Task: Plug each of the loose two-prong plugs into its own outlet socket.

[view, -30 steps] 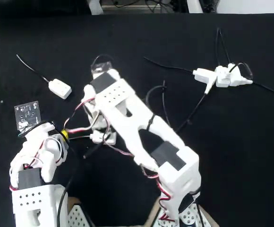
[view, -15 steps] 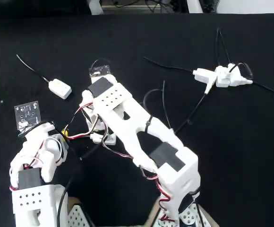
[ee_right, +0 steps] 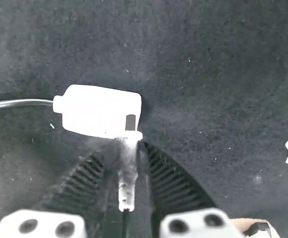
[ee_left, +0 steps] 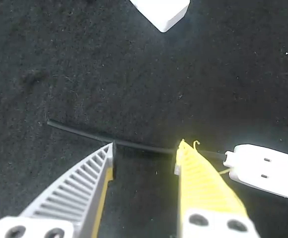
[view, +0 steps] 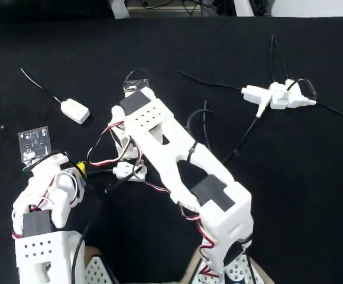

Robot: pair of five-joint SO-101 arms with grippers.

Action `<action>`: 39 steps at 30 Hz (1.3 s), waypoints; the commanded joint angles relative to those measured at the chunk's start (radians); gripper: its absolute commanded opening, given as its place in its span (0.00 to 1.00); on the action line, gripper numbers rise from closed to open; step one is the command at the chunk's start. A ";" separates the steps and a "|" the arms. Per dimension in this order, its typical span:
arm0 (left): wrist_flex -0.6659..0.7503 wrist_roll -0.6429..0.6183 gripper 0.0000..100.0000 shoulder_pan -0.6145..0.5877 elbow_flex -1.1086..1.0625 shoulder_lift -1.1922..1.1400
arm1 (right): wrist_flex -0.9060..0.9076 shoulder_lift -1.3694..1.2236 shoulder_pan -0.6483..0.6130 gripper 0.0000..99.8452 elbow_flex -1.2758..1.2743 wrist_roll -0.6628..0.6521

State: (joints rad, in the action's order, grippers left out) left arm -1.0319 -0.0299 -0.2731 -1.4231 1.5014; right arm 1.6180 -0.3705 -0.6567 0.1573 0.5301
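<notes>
Lying on the black table [view: 313, 195] beneath the right arm, the white socket block [ee_right: 98, 115] is trailing a thin cord [ee_right: 20, 103] from one end, while the slim white plug [ee_right: 128, 163] is held above it, its dark prong over the block's face. The right claw [ee_right: 126, 151] is pinching the plug, nearly closed, with both ribbed black fingers pressing on its sides. The left claw [ee_left: 145, 148] is hanging part open and gripping nothing, its pale and yellow fingers straddling the cord just beside the socket block.
</notes>
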 commanded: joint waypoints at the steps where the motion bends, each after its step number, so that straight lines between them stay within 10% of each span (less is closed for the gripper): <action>1: -0.002 0.009 0.21 -0.008 0.012 0.011 | 0.014 0.012 0.003 0.01 0.010 0.005; 39: 0.000 0.009 0.21 -0.008 0.010 0.011 | -0.038 -0.104 -0.031 0.01 0.007 0.041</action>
State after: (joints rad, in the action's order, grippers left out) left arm -1.0319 -0.0299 -0.2731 -1.4231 1.5014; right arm 1.6057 -0.4242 -0.6889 0.1588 0.5577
